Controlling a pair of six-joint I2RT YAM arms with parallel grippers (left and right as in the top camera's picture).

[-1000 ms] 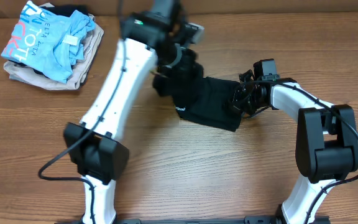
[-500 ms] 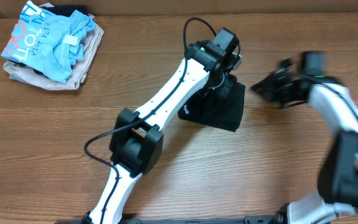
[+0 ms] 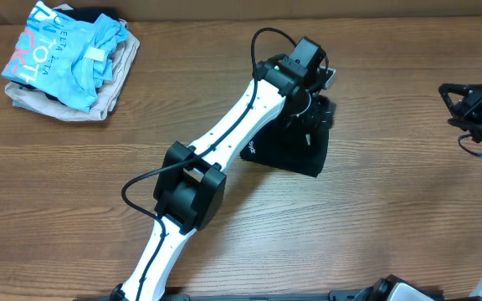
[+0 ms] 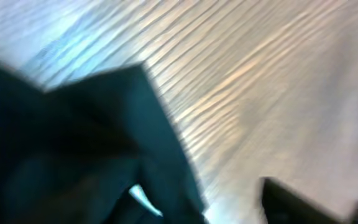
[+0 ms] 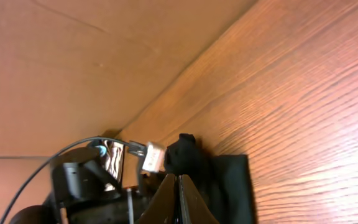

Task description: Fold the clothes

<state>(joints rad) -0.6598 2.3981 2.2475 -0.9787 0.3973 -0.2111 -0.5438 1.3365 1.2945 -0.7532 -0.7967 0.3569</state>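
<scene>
The black shirt lies folded into a compact rectangle mid-table, with small white lettering on its left edge. My left gripper hovers over its back right corner, open and holding nothing. The left wrist view is blurred: black cloth with a small white tag fills the left, and one dark finger stands apart over bare wood at the lower right. My right gripper is at the far right edge, away from the shirt, fingers pressed together and empty. The right wrist view looks back at the shirt.
A pile of other clothes sits at the back left: a light blue shirt on a beige garment. My left arm stretches diagonally across the table. A brown cardboard wall borders the back edge.
The left arm carried its side of the shirt over to the right, then opened and let go. The right gripper swung away to the far right edge.
</scene>
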